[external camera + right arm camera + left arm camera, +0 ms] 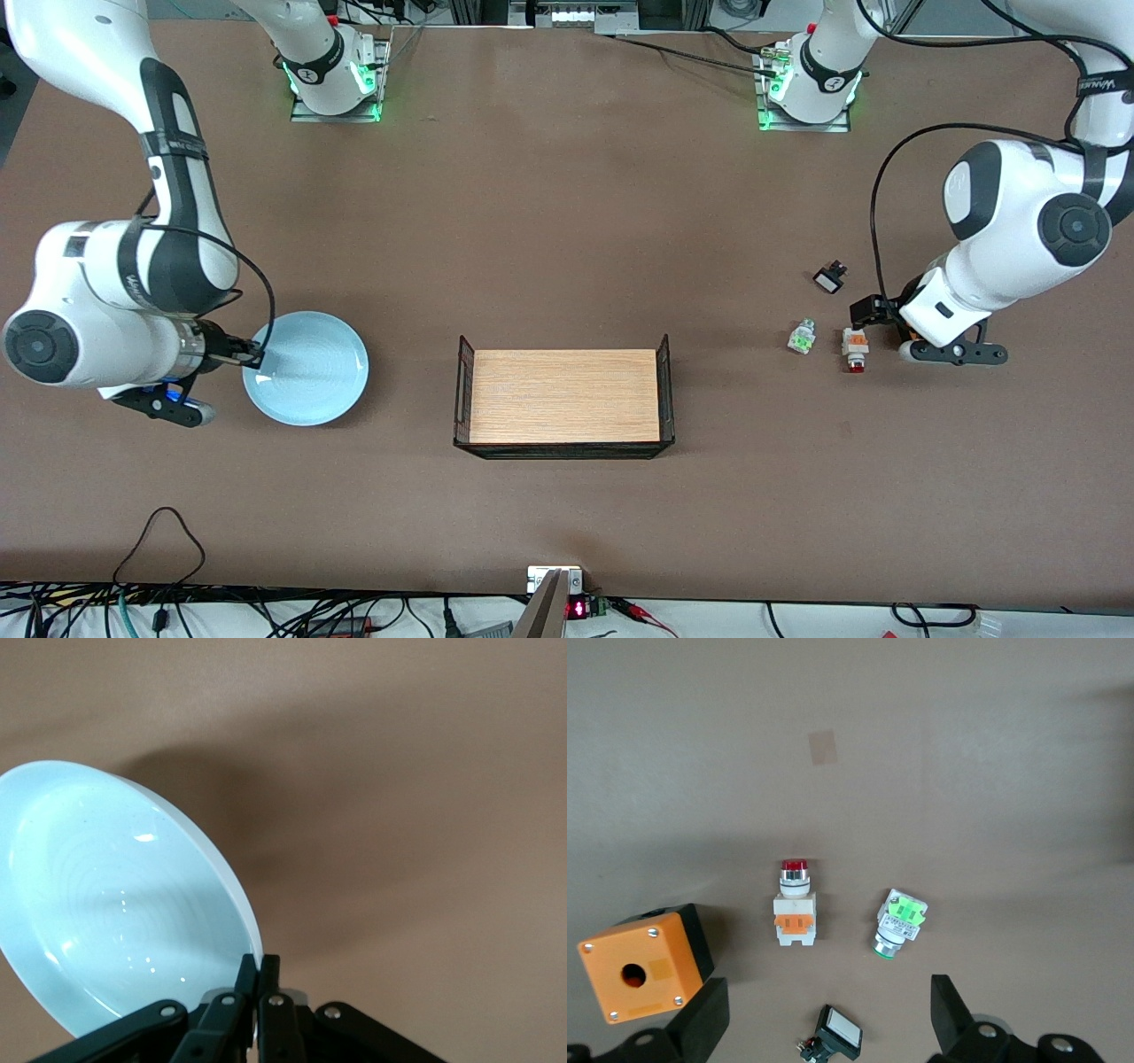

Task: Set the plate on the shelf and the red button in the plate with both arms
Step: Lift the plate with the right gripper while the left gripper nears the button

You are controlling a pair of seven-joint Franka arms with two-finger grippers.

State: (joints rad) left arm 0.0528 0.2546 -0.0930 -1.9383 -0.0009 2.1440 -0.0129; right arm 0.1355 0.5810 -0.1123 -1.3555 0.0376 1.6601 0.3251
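The pale blue plate [306,368] sits near the right arm's end of the table. My right gripper [252,354] is shut on its rim. In the right wrist view the right gripper [258,970] pinches the edge of the plate [115,904], which looks tilted over its shadow. The red button [855,348] lies on the table toward the left arm's end, red cap nearer the front camera. My left gripper [873,312] hovers open just beside it. In the left wrist view the red button [795,912] lies apart from the open left gripper [828,1010], which holds nothing.
A wooden tray [564,396] with black wire ends stands mid-table. Beside the red button lie a green-capped switch [802,338] and a black-and-white switch [830,278]. An orange box with a hole [642,961] shows in the left wrist view only.
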